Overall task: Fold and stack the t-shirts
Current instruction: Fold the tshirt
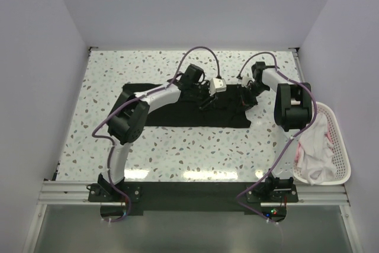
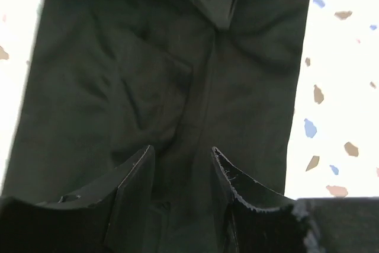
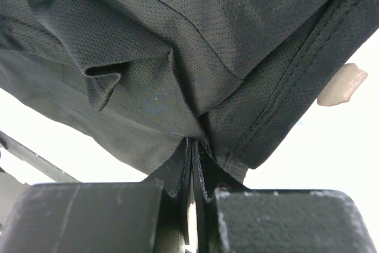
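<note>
A black t-shirt (image 1: 177,114) lies spread across the middle of the table. My left gripper (image 1: 207,98) hovers over its right part; in the left wrist view (image 2: 183,153) its jaws stand apart, with the black t-shirt (image 2: 148,87) lying under and between them, not pinched. My right gripper (image 1: 247,96) is at the shirt's right edge. In the right wrist view it (image 3: 194,144) is shut on a bunched fold of the black t-shirt (image 3: 177,39) near a stitched hem. White and pink t-shirts (image 1: 314,149) lie heaped in the basket.
A white slatted basket (image 1: 340,146) stands at the table's right edge beside the right arm. The speckled table (image 1: 177,152) shows in front of the shirt and to its left. Walls close in the back and sides.
</note>
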Robot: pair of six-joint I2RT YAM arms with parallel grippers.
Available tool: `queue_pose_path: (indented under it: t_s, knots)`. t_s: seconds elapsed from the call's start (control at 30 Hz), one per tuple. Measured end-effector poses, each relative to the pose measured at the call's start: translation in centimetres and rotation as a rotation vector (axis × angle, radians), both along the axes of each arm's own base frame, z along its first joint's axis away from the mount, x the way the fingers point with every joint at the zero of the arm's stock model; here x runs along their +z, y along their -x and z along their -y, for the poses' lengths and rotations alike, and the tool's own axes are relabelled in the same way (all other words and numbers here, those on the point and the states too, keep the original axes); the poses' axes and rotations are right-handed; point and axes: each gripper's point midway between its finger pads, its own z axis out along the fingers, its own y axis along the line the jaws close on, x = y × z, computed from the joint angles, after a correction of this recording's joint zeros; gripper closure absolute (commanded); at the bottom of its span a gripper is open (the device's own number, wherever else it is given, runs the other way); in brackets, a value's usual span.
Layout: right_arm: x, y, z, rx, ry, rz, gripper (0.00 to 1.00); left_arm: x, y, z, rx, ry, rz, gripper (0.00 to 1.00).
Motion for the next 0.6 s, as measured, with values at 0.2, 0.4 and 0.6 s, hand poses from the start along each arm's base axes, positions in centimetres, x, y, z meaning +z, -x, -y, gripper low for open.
queue_pose_path:
  t_s: [0.2,0.4,0.6]
  knots:
    - [0.0,0.1,0.2,0.000,0.014,-0.004,1.00,-3.7,-0.5,-0.9,0.018,-0.107,-0.016,0.56]
    - [0.0,0.0,0.4,0.000,0.028,-0.003,1.00,-4.6,-2.6,-1.3,0.080,-0.141,0.024,0.57]
    - [0.1,-0.1,0.8,0.006,0.050,0.003,1.00,-3.9,-5.7,-1.7,0.178,-0.086,0.040,0.54]
